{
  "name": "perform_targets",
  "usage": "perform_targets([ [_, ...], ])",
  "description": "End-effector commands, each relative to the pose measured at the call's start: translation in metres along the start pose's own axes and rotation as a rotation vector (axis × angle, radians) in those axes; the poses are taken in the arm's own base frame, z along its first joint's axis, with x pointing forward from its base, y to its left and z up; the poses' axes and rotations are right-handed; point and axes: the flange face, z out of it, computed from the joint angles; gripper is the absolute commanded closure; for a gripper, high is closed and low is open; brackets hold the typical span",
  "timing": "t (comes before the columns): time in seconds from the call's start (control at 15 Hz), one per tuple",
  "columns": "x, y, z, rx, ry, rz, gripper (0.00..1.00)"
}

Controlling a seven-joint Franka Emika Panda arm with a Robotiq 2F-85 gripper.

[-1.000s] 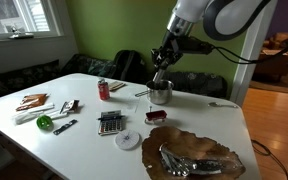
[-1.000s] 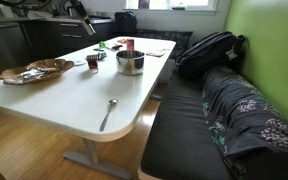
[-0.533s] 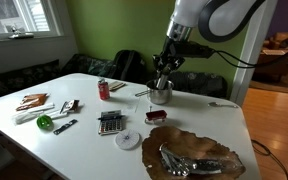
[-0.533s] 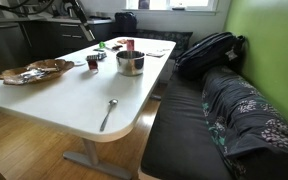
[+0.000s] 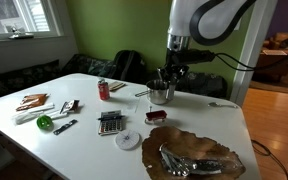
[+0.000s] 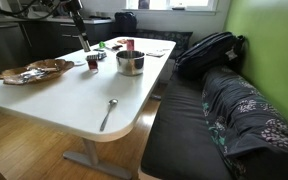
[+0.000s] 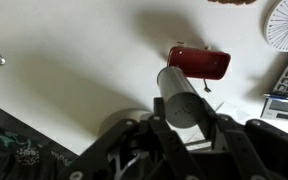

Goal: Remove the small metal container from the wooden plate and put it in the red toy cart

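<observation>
The small metal container [image 7: 184, 95], a plain grey cylinder, was off the wooden plate [image 5: 189, 138] and hung in the air, clamped between the fingers of the tool [image 7: 192, 125], as the wrist view showed. The red toy cart [image 7: 199, 62] sat on the white worktop [image 5: 84, 140] below, just past the container's far end and not touching it; nothing could be seen inside the cart. In an exterior view the tool [image 5: 167, 76] hovered close to a steel pot [image 5: 161, 95], with the cart [image 5: 155, 117] near the pot and the plate well apart at the worktop's near edge, some metal utensils lying on it. The container itself could be made out there. By this evidence the removal was done and the placing was not: the container had yet to be brought squarely over the cart, lowered into it and let go.
</observation>
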Motion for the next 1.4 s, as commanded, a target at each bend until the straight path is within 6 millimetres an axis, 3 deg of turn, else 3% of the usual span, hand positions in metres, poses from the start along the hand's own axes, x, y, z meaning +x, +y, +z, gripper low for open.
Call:
perform_targets([
  [0.0, 0.001, 0.001, 0.000, 0.004, -0.003, 0.002, 0.64],
  [0.07, 0.002, 0.001, -0.001, 0.005, -0.003, 0.005, 0.89],
  [0.47, 0.011, 0.009, 0.055, -0.034, -0.096, 0.042, 0.89],
  [0.73, 0.027, 0.001, 0.073, 0.087, -0.097, 0.080, 0.89],
  [0.93, 0.034, -0.004, 0.074, 0.130, -0.116, 0.081, 0.89],
  [1.0, 0.030, -0.001, 0.071, 0.108, -0.097, 0.085, 0.64],
  [1.07, 0.032, -0.002, 0.073, 0.114, -0.099, 0.083, 0.64],
  [1.13, 0.033, -0.002, 0.073, 0.117, -0.099, 0.084, 0.89],
  [1.33, 0.032, -0.006, 0.083, 0.084, -0.110, 0.080, 0.89],
])
